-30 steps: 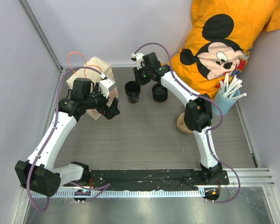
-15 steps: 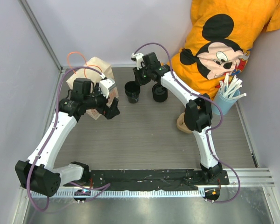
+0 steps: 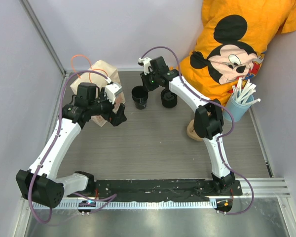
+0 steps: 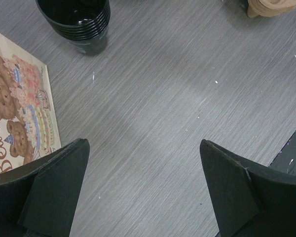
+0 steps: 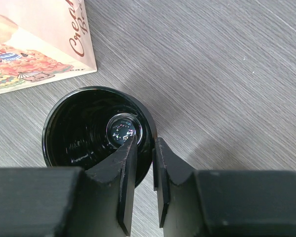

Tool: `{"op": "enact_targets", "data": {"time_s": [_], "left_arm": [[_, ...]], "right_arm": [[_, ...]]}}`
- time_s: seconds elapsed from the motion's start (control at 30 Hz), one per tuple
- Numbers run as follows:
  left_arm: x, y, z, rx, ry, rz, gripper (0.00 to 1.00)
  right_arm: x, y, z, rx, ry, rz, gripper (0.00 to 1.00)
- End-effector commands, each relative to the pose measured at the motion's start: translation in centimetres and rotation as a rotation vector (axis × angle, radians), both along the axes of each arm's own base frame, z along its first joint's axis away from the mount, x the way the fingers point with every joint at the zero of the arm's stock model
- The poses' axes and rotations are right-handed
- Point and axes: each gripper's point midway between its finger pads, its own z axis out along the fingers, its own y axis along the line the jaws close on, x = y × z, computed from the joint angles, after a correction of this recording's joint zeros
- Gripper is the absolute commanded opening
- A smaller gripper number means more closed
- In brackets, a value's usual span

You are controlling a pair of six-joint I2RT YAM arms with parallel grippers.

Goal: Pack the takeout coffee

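Top view: The cup (image 3: pixel 139 97) stands upright on the table (image 3: pixel 153 143) at upper centre, right of the bag (image 3: pixel 101 74). The right fingers (image 3: pixel 147 87) are at its rim. The left fingers (image 3: pixel 119 117) are spread, just beside the bag's right face. A straw cup (image 3: pixel 238 106) stands at the right edge, and a carrier (image 3: pixel 191 131) lies near the right arm.

Left wrist view: The left fingers (image 4: pixel 54 192) stand wide apart over bare table (image 4: pixel 153 98) with nothing between them. The cup (image 4: pixel 81 24) is at upper left, the bag (image 4: pixel 19 123) at left, and the carrier (image 4: pixel 274 6) at the upper right corner.

Right wrist view: The right fingers (image 5: pixel 126 168) are part open astride the cup (image 5: pixel 74 128) wall, one finger inside and one outside. The bag (image 5: pixel 34 44) lies at upper left, just beside the cup.
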Motion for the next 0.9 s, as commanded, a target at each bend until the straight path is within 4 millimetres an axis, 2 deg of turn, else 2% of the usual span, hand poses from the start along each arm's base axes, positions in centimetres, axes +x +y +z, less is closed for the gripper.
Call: {"op": "enact_targets", "data": {"time_s": [0.0, 0.27, 0.87], "left_arm": [[0.4, -0.5, 0.7, -0.021, -0.034, -0.011, 1.0], [0.4, -0.5, 0.6, -0.02, -0.032, -0.01, 1.0], [0.3, -0.5, 0.7, -0.022, -0.035, -0.012, 1.0]], "right_arm": [[0.5, 1.0, 2.0, 0.028, -0.06, 0.012, 0.25], [0.4, 1.1, 3.1, 0.031, -0.085, 0.015, 0.28], [0.5, 1.0, 4.2, 0.006, -0.13, -0.004, 0.29]]}}
